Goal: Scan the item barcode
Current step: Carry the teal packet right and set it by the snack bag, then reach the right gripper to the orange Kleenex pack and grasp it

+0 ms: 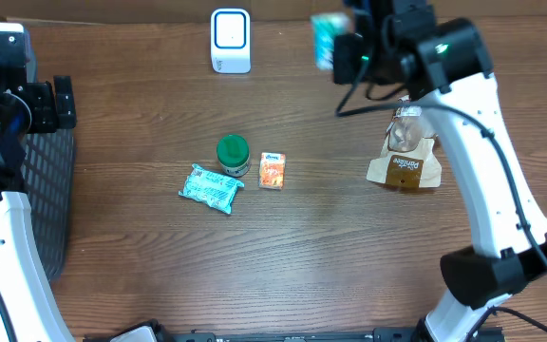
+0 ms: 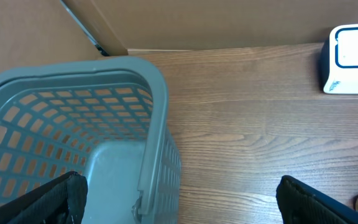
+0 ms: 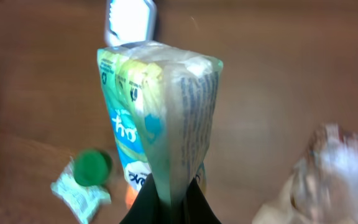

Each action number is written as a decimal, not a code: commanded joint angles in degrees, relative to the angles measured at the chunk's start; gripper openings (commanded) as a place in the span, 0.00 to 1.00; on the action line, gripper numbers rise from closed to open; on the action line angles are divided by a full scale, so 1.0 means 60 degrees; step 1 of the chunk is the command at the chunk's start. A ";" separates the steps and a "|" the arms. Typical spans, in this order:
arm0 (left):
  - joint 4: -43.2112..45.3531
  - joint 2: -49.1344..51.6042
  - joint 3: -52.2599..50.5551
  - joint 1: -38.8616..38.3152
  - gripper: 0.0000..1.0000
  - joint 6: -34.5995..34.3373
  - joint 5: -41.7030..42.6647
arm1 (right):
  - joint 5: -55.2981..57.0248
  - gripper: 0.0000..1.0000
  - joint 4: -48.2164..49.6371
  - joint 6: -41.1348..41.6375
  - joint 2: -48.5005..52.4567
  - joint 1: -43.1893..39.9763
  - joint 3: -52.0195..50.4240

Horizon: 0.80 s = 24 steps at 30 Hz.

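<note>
- risk: the plastic-wrapped packet is pinched only by its lower edge in the right gripper, jaws clamped tight; the slick film could slip or swing, and the barcode, not seen from here, may face away from the white scanner.
- location: aloft over the far side of the surface, near the scanner, not touching it.
- look: teal-and-white wrap, blue lettering, fine print down one side, soft and crinkled.
- left gripper: jaws wide, holding nothing, over the grey basket.

Scanner, basket, jar, carton, bag: one each; packets: two
</note>
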 commanded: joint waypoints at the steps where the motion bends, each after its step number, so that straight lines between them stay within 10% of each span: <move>1: 0.0036 0.0015 0.0200 0.0033 0.99 0.0175 0.0069 | -0.0561 0.04 -0.0710 0.0459 0.0634 -0.0517 -0.0663; 21: 0.0036 0.0015 0.0200 0.0033 1.00 0.0175 0.0073 | 0.1253 0.04 0.2911 0.0353 0.1384 -0.1610 -0.6033; 24: 0.0036 0.0015 0.0200 0.0033 1.00 0.0178 0.0073 | 0.1610 0.39 0.2805 0.0342 0.1410 -0.1657 -0.6025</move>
